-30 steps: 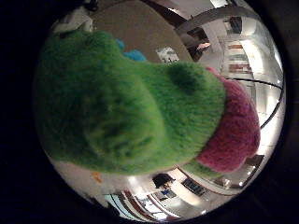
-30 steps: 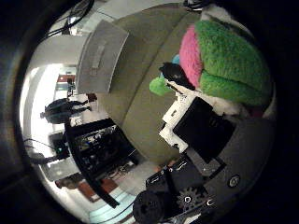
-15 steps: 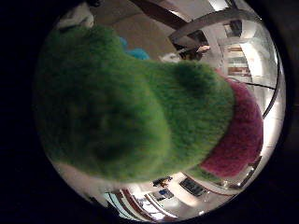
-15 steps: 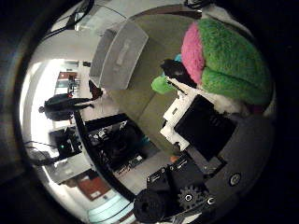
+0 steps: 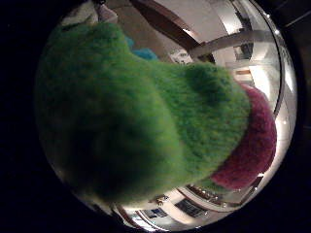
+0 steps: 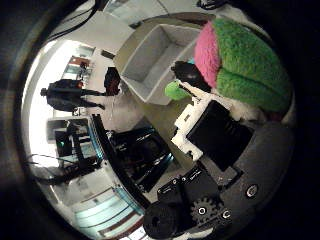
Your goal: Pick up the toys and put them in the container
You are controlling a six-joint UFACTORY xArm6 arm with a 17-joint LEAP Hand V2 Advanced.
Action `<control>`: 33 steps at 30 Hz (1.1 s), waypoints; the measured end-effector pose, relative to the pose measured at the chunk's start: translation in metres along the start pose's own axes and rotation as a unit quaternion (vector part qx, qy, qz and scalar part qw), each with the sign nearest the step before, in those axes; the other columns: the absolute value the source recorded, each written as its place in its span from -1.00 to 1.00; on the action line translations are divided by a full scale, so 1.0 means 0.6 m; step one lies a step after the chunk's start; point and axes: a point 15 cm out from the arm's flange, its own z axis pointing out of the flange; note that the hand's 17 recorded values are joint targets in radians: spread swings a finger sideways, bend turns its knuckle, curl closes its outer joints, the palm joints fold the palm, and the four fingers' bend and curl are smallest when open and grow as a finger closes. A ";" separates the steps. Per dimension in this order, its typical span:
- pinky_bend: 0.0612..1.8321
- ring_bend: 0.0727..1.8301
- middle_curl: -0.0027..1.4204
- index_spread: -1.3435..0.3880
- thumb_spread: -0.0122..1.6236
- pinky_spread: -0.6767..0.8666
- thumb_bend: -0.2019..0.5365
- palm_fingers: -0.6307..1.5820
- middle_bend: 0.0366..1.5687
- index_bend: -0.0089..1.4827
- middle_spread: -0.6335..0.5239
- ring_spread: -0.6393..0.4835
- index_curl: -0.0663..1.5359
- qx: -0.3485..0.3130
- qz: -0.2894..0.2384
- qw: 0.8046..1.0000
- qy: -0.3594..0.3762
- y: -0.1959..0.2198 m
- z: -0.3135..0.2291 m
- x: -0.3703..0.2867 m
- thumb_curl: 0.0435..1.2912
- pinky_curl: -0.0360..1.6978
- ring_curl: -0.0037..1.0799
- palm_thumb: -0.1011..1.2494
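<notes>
A green and pink plush toy (image 5: 146,121) fills the little finger side view, pressed close against my palm. The thumb side view shows the same toy (image 6: 240,60) held in my hand (image 6: 210,130), whose white and black fingers (image 6: 187,77) curl against it. It hangs in the air, well above the table. Beyond it stands the white rectangular container (image 6: 157,62) on the olive tabletop (image 6: 160,117), and it looks empty inside. A bit of something teal (image 5: 146,52) shows behind the toy.
Below the table's edge are dark equipment and a rack (image 6: 135,155) on the floor. The room stretches out past the table, with a lit corridor beyond.
The view has swung so that the container now sits larger and nearer the toy. The toy stays held in my hand and fills more of the little finger side view.
</notes>
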 end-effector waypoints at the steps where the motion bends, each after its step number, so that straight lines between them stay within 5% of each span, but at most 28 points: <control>1: 0.31 0.30 0.38 0.21 0.34 -0.47 -0.50 0.52 0.53 0.39 -0.24 -0.44 0.30 0.001 -0.003 1.000 0.000 -0.011 -0.005 -0.010 -0.44 0.36 0.88 0.51; 19: 0.28 0.28 0.39 0.21 0.35 -0.48 -0.50 0.53 0.51 0.39 -0.24 -0.46 0.31 0.047 -0.080 0.996 -0.008 -0.164 -0.155 -0.217 -0.44 0.39 0.90 0.51; 33: 0.28 0.28 0.41 0.21 0.35 -0.49 -0.50 0.53 0.51 0.39 -0.25 -0.46 0.30 0.044 -0.137 0.989 -0.027 -0.230 -0.163 -0.377 -0.45 0.40 0.91 0.52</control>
